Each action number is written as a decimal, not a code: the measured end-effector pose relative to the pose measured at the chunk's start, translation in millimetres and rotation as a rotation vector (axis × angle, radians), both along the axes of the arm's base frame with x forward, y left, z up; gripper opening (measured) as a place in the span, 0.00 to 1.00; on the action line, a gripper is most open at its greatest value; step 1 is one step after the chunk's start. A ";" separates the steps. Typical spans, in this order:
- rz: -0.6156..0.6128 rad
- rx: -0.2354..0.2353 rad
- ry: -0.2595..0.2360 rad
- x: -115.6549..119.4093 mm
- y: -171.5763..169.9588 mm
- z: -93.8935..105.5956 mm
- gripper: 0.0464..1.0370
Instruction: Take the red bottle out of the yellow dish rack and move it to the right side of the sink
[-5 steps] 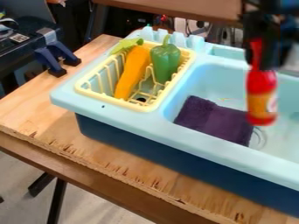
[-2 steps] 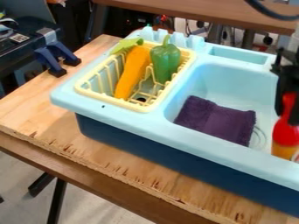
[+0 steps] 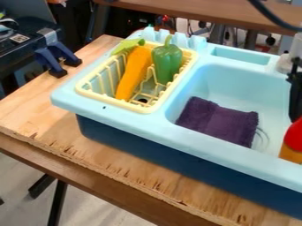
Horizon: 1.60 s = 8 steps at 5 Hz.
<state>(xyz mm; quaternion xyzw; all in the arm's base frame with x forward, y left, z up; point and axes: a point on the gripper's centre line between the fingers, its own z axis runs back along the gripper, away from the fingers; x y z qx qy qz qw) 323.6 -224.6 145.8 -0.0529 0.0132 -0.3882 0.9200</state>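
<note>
Red bottle, one: pinched by claw, hanging beneath it, behind front rim of sink; open basin leftward, purple cloth inside.

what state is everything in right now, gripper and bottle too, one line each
gripper: closed on the bottle
red and orange bottle: held, partly cut off by the view's right edge
purple towel: folded, lying in the sink
toy sink: holding the towel
yellow dish rack: holding both vegetables
toy carrot: leaning, green end up
green bell pepper: stem up
wooden tabletop: front edge chipped
</note>
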 end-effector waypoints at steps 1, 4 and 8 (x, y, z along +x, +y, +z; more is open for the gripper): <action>-0.012 -0.005 -0.006 -2.4 -0.1 -10.5 0.96; -0.040 -0.139 -0.172 -18.3 -4.7 53.8 0.97; 0.033 -0.060 -0.177 -18.4 10.3 59.2 0.97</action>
